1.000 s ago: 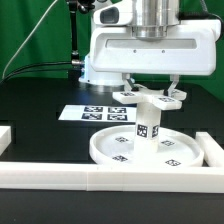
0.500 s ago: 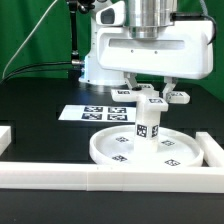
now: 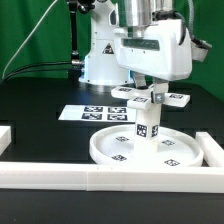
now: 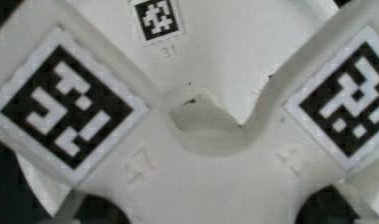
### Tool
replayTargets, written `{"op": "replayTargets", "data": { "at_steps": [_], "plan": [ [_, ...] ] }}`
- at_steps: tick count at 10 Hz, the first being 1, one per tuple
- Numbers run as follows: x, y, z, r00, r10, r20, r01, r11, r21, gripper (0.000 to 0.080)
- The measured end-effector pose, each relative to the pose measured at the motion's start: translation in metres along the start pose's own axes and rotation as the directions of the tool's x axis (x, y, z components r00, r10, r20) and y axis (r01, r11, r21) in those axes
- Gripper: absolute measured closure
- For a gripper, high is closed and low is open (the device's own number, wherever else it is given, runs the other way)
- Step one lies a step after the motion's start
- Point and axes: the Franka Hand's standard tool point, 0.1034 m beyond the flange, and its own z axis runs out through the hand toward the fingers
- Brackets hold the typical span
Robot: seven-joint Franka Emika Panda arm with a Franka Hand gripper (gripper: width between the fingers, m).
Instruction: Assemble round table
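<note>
The big round rimmed disc lies flat near the front of the table. The short thick cylinder leg stands upright on its middle. The cross-shaped foot piece sits on top of the leg, arms spread level. My gripper comes straight down over the foot and is shut on its centre. In the wrist view the foot fills the picture, with tagged arms on both sides and a gap between them. The dark fingertips show at either side of it, and my gripper is closed on the white piece.
The marker board lies behind the disc toward the exterior view's left. Long white border rails run along the front and at the exterior view's right and left. The arm's white base stands behind.
My wrist has turned about its vertical axis, so the gripper body now faces another way. The foot piece has turned with it on top of the leg. The disc and leg stay put.
</note>
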Motion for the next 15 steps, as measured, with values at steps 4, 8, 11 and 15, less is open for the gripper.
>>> {"op": "replayTargets", "data": {
  "at_steps": [4,8,11,15],
  "plan": [
    [0.001,-0.003,0.000,0.996,0.088,0.006,-0.088,0.996,0.005,0.0219],
    [-0.004,-0.005,-0.020,1.000,0.009,0.027,-0.010,1.000,0.022,0.0154],
    [-0.004,-0.004,-0.017,0.987,-0.160,0.023,0.159,0.987,0.022,0.0150],
    [-0.006,-0.012,-0.024,0.850,-0.527,0.023,0.527,0.850,0.001,0.0150]
  ]
}}
